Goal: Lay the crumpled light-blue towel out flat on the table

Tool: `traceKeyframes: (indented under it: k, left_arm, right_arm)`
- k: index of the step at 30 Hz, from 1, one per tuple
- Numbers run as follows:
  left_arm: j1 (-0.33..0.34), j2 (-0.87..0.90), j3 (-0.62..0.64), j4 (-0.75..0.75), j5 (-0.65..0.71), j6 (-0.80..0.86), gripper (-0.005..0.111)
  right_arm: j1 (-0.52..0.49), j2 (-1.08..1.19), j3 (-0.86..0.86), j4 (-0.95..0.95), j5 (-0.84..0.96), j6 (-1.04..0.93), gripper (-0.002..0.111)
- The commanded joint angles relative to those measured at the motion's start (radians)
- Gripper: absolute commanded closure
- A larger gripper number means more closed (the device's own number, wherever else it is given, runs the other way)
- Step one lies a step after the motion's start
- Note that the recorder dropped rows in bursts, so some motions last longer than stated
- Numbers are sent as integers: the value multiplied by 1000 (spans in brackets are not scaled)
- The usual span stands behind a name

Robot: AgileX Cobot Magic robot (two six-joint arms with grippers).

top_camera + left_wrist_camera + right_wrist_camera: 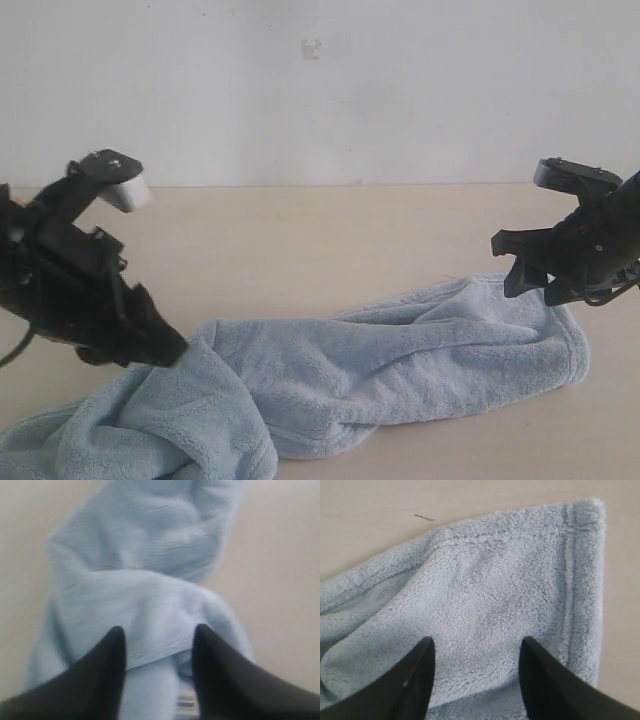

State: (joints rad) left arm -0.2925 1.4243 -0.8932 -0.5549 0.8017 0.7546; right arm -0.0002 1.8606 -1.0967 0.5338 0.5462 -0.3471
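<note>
Twisted towel (400, 350) lies stretched along table (320, 235); left claw (160, 629) parted at its bunched end, right claw (476, 640) parted wide above the hemmed corner, neither clamping anything.

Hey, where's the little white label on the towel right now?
In the left wrist view, the label lies on the towel between the fingers of the left gripper, close against one finger.

The left hand (159, 635) and the right hand (476, 647) each angle downward with their fingers parted.
</note>
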Motion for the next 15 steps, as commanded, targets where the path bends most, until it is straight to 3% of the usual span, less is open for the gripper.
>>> traceKeyframes:
  k: [1, 3, 5, 7, 8, 10, 15]
  left_arm:
    - [74, -11, 64, 580, -75, -619, 102]
    - [102, 0, 102, 767, -40, -850, 97]
    - [102, 0, 114, 753, 5, -855, 86]
    - [102, 0, 146, 730, 40, -844, 64]
    - [102, 2, 187, 742, 30, -844, 51]
    - [102, 15, 253, 765, -52, -844, 38]
    - [102, 61, 324, 776, -167, -844, 36]
  right_arm:
    - [-8, -2, -3, 2, -4, -8, 58]
    - [-8, -2, -3, 6, -4, -8, 58]
    - [-8, -2, -3, 8, -4, -8, 58]
    - [-8, -2, -3, 10, -2, -8, 58]
    - [-8, -2, -3, 17, -2, -8, 58]
    - [-8, -2, -3, 32, 0, -8, 58]
    - [-8, -2, -3, 37, 0, -8, 58]
